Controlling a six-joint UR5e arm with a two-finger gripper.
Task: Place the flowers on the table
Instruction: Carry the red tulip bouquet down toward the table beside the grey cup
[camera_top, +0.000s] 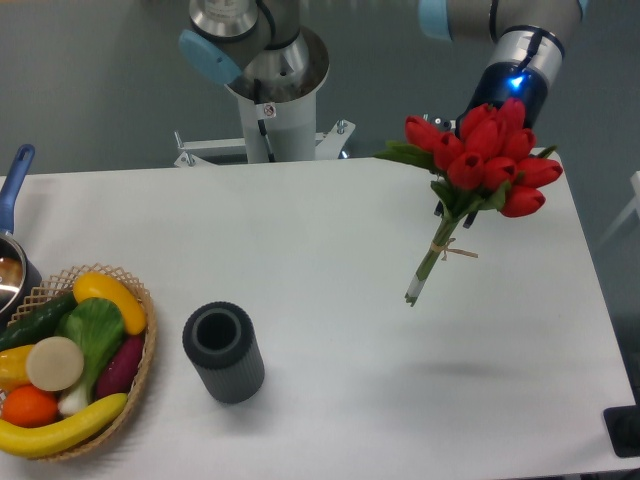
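the white matte table (330, 220) lay bare under the hanging bunch of red tulips (478, 170), across its middle and right side. obstacles stood well apart at the left: a dark ribbed cylindrical vase (224, 352), a wicker basket of fruit and vegetables (140, 375), a blue-handled pot (12, 250)

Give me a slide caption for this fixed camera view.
Robot arm holds red tulips in the air above the white table, beside a dark vase and a produce basket.

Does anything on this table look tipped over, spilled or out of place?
Nothing is spilled or toppled. The only oddity: the flowers hang tilted in the air above the table, stems down-left. The hand is hidden behind the blooms.
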